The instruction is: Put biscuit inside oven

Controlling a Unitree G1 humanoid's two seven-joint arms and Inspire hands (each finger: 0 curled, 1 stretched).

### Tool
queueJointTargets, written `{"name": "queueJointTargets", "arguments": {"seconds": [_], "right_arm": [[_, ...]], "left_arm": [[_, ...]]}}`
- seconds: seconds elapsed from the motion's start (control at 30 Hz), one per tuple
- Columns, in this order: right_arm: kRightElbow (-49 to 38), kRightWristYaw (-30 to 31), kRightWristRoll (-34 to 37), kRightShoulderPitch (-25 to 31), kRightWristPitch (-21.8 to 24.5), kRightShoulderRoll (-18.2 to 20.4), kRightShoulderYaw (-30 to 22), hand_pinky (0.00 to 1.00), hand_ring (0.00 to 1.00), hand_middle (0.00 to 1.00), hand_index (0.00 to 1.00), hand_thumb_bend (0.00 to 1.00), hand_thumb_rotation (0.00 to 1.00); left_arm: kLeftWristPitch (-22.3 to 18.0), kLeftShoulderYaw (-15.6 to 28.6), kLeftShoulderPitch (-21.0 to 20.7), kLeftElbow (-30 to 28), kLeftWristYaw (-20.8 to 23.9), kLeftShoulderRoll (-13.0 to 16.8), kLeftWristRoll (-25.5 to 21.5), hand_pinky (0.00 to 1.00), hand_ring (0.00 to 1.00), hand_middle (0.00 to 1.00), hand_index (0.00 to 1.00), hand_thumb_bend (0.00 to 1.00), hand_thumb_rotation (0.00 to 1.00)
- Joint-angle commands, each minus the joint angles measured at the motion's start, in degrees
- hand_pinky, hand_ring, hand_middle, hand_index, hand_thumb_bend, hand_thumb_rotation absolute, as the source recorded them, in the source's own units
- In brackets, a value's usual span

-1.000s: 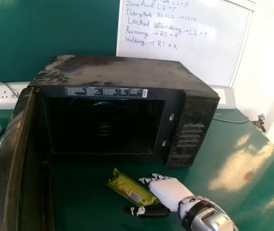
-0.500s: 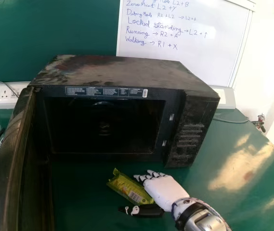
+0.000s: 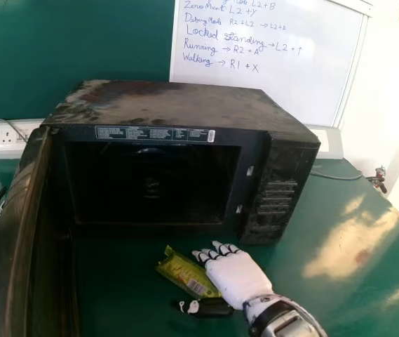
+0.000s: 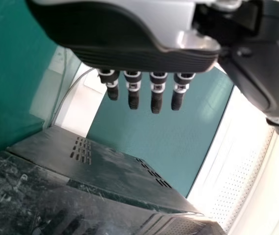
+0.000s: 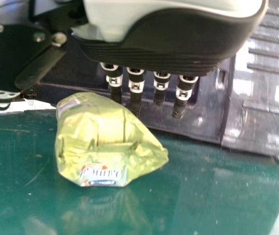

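Yellow-green, crinkly-film biscuit packet [image 3: 185,272] lies on the glossy green table [image 3: 125,298], before the black, box-shaped metal oven [image 3: 171,105]. My white-and-black right hand [image 3: 238,277] beside it: fingers straight, nothing gripped. Judged light, slick-wrapped, contents brittle; pinch gently across its middle.

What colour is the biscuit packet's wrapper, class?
The biscuit packet is yellowish green, clearest in the right wrist view.

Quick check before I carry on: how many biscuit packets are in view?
1. The green packet lies on the table in front of the oven, beside the right hand. The dark oven interior or open door may hide others.
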Motion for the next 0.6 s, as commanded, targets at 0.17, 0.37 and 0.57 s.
{"name": "queueJointTargets", "arguments": {"seconds": [0.17,0.37,0.57], "right_arm": [[4.16,-10.54,-6.23,0.90,-1.80,-0.40,1.40,0.90,0.88,0.90,0.91,0.81,0.01],[6.19,-13.56,-7.39,0.27,-2.98,-1.23,1.48,0.89,0.85,0.88,0.90,0.86,0.00],[6.70,-11.12,-7.10,-0.37,-3.12,-2.21,1.22,0.88,0.80,0.83,0.89,0.81,0.00]], "left_arm": [[-0.15,-0.12,1.44,2.02,-0.32,-2.01,-0.80,0.42,0.65,0.73,0.88,0.04,0.00],[-0.56,-0.02,1.25,2.72,-1.16,-1.71,-0.83,0.43,0.65,0.73,0.88,0.04,0.00],[0.02,-0.12,1.59,1.54,-0.09,-2.09,-0.80,0.46,0.66,0.74,0.88,0.03,0.00]]}}
